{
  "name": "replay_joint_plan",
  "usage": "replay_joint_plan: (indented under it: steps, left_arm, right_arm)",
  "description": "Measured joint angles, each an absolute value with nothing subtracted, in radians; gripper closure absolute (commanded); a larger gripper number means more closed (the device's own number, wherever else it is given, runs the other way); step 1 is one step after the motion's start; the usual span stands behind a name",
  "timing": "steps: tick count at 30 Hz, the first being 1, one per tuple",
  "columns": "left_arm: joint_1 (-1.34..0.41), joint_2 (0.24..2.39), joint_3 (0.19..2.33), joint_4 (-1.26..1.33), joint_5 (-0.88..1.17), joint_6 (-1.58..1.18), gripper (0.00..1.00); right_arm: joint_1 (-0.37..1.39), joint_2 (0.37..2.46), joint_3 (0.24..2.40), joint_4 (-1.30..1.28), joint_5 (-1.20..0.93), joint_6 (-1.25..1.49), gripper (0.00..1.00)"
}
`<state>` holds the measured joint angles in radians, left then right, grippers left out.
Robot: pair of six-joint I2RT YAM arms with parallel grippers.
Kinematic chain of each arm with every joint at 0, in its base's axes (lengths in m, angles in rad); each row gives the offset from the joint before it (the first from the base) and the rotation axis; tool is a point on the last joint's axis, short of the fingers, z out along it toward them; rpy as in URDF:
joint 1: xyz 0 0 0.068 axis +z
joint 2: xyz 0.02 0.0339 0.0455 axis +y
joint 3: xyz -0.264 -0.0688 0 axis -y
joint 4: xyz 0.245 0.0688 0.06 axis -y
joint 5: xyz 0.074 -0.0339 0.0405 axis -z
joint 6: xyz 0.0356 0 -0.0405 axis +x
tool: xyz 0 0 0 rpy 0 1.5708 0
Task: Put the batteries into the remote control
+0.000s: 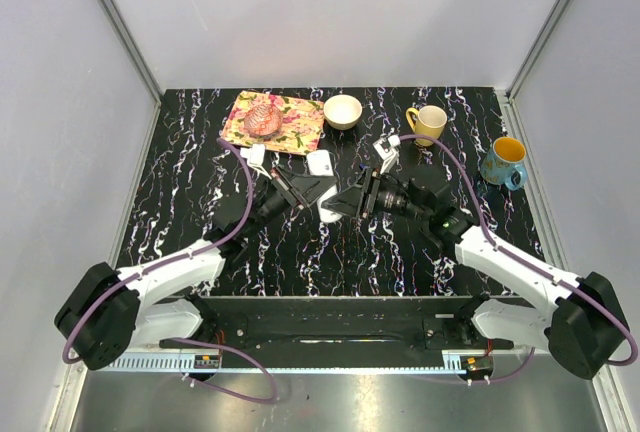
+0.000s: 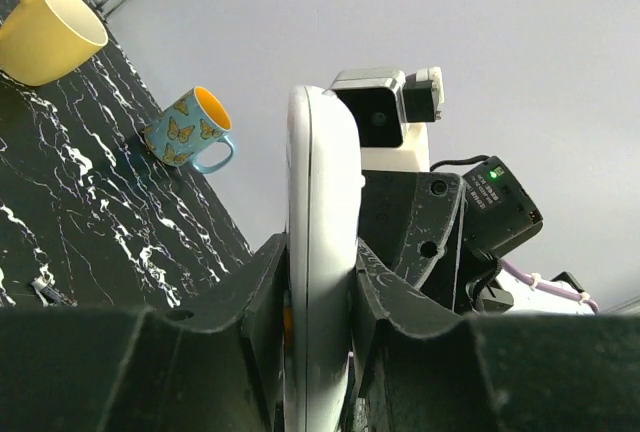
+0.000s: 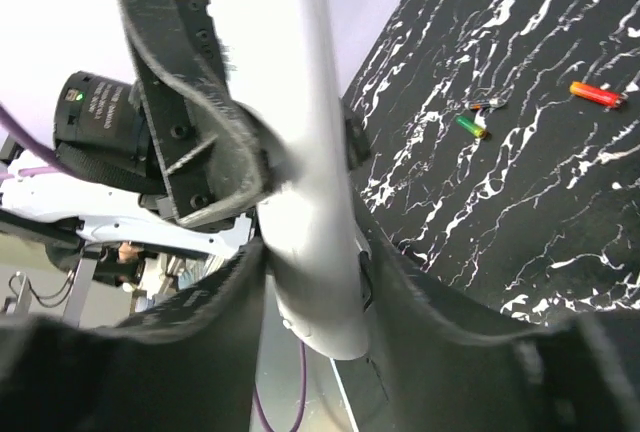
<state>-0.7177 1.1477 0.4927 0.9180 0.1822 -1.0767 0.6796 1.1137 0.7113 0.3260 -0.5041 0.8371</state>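
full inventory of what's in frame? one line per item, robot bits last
remote control: 1, white, clamped in the left pincer, the right one closing on it
batteries: 2 sure, reddish-orange and green, loose on the table; a dark bit beside the green one is unclear
mat: 1, floral, far left
round object: 1, pinkish, on the mat
bowl: 1, white, right of the mat
yellow mug: 1, far side
blue mug: 1, butterfly print, far right
table: black, white veining
left pincer: shut on the remote control
right pincer: closing on the remote control
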Motion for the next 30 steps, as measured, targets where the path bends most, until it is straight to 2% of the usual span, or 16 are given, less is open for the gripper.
replay_joint_plan:
  steps: [1,2,3,4,5,7,9,15,22,30]
  left_arm:
    - [-0.718,1.148,0.491,0.925,0.185,-1.081,1.00]
    - [-0.717,1.148,0.487,0.929,0.187,-1.083,1.00]
    - [-0.716,1.149,0.484,0.932,0.189,-1.090,0.91]
    - [-0.715,1.149,0.483,0.936,0.191,-1.098,0.78]
    - [-0.714,1.149,0.483,0.942,0.197,-1.105,0.50]
    - [-0.714,1.144,0.483,0.943,0.205,-1.097,0.38]
    - [-0.713,1.138,0.483,0.932,0.214,-1.084,0.31]
    - [-0.688,1.111,0.496,0.878,0.274,-1.043,0.31]
    - [-0.641,1.106,0.520,0.849,0.382,-1.022,0.45]
    - [-0.614,1.106,0.519,0.871,0.487,-1.033,0.37]
  right_arm:
    - [0.680,1.124,0.711,0.335,-0.518,0.847,0.64]
    - [0.680,1.131,0.711,0.357,-0.535,0.855,0.69]
    - [0.681,1.133,0.711,0.364,-0.542,0.852,0.75]
    - [0.681,1.133,0.710,0.373,-0.554,0.854,0.83]
    - [0.681,1.133,0.710,0.378,-0.563,0.855,1.00]
    - [0.680,1.133,0.710,0.384,-0.579,0.852,1.00]
    - [0.681,1.133,0.710,0.377,-0.600,0.852,1.00]
    - [0.681,1.133,0.720,0.290,-0.678,0.794,1.00]
    - [0.681,1.124,0.748,0.202,-0.739,0.726,1.00]
    - [0.679,1.103,0.748,0.180,-0.780,0.704,1.00]
